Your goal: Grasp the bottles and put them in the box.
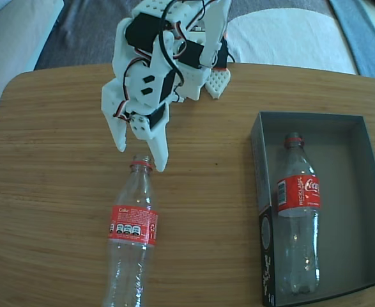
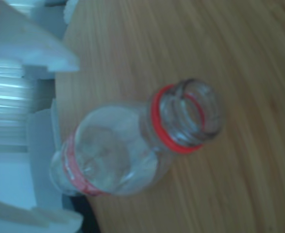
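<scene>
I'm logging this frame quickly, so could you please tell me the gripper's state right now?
Gripper: open, holding nothing, fingertips either side of the mouth of the bottle on the table.

Wooden table (perhaps a sofa behind)

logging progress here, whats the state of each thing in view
bottle on the table: lying flat, uncapped, not gripped, neck towards the pincer
bottle in the box: lying flat along the left side
box: open, right side free
pincer: open, poised just above the table bottle's neck
</scene>
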`<state>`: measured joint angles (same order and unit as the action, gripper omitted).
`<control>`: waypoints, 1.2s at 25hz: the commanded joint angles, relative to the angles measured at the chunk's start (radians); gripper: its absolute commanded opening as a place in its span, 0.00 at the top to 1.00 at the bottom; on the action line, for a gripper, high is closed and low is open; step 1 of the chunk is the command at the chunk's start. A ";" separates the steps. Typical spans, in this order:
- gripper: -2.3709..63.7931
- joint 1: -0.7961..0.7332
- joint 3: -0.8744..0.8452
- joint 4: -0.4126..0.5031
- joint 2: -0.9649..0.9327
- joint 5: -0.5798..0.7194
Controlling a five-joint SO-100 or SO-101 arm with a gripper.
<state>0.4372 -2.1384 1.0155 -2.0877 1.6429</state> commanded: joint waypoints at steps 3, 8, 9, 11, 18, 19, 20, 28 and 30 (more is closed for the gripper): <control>0.42 0.011 -0.025 -0.077 -0.009 0.038; 0.42 0.025 -0.066 -0.179 -0.009 0.067; 0.42 0.025 -0.067 -0.186 -0.009 0.069; 0.42 0.025 -0.072 -0.192 -0.009 0.101; 0.41 0.006 -0.084 -0.198 -0.009 0.170; 0.39 -0.006 -0.084 -0.198 -0.009 0.170; 0.36 -0.012 -0.084 -0.198 -0.011 0.170; 0.35 -0.109 -0.089 -0.198 -0.009 0.172; 0.35 -0.135 -0.094 -0.189 -0.008 0.164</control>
<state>0.3221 -2.2411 0.8268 -2.0877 1.8070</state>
